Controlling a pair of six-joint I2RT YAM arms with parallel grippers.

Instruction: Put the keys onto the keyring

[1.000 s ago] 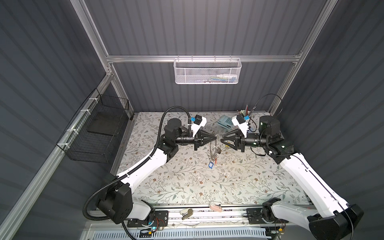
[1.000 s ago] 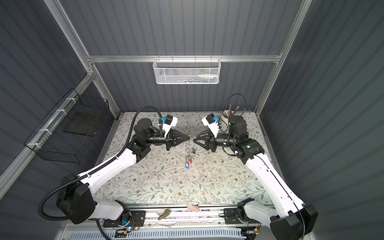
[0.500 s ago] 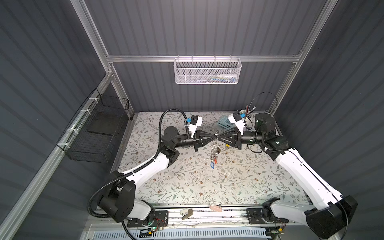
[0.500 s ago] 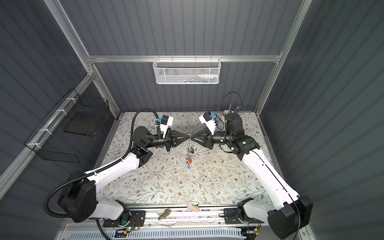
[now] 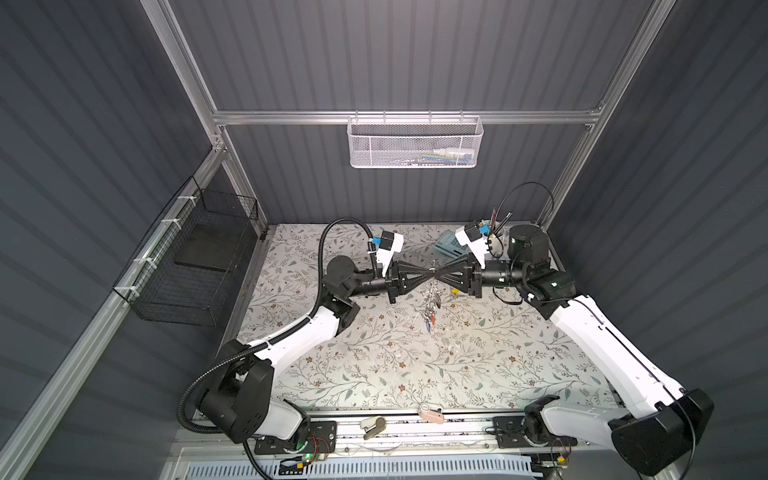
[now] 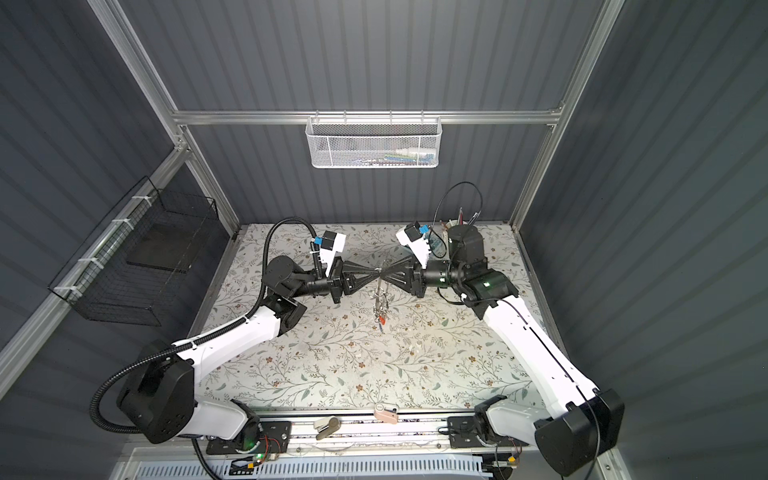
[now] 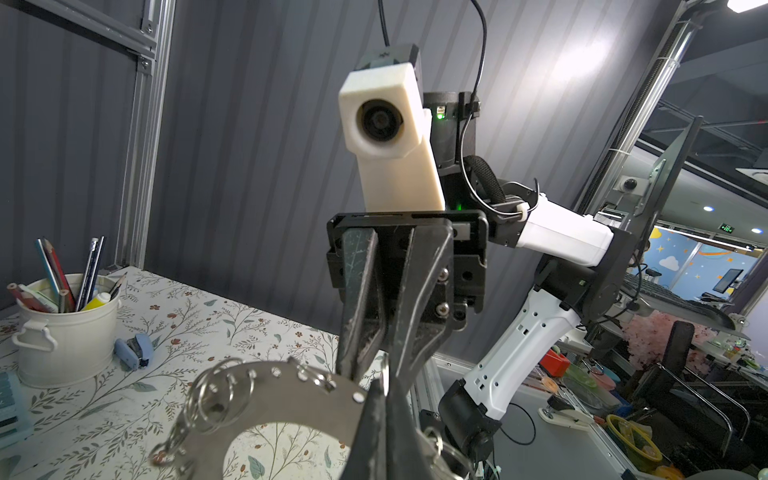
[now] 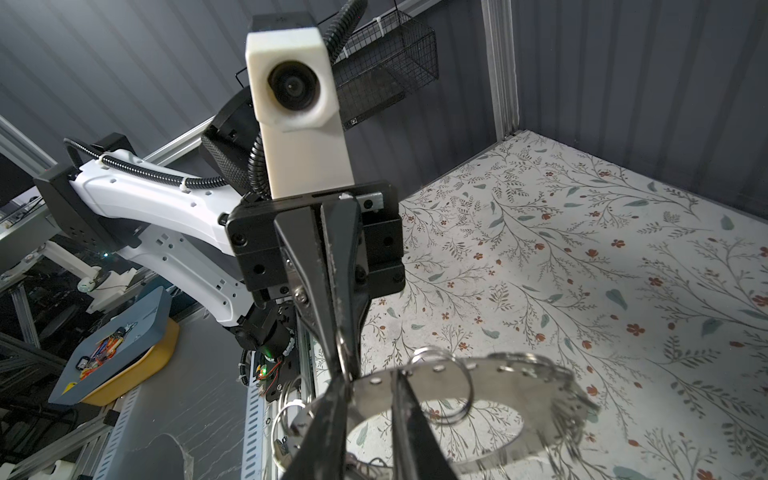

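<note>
**Above the table's middle, two grippers meet at the keyring**

Over the centre of the flowered table (image 5: 374, 365), the two arms reach level toward each other, and their tips come together nose to nose in both top views. The keyring (image 5: 433, 266) is held up in the air between them, seen edge-on from above. In the left wrist view its flat grey band (image 7: 291, 395) shows plainly, with wire loops strung along the outer edge.

The left gripper (image 5: 428, 272) is fully closed and pinches the band of the keyring. The right gripper (image 5: 438, 272) has its jaws a narrow way apart at the same stretch of band. In the right wrist view its fingers (image 8: 332, 415) stand against the metal, but I cannot tell whether they have hold of it.

The keys (image 5: 430, 318) hang in a bunch under the keyring, with a red and a blue tag showing among them. Whether the lowest one touches the table I cannot tell.

Near the back right corner stands a cream pencil pot (image 7: 66, 328), with a pale blue stapler (image 7: 133, 351) just beside it.
</note>
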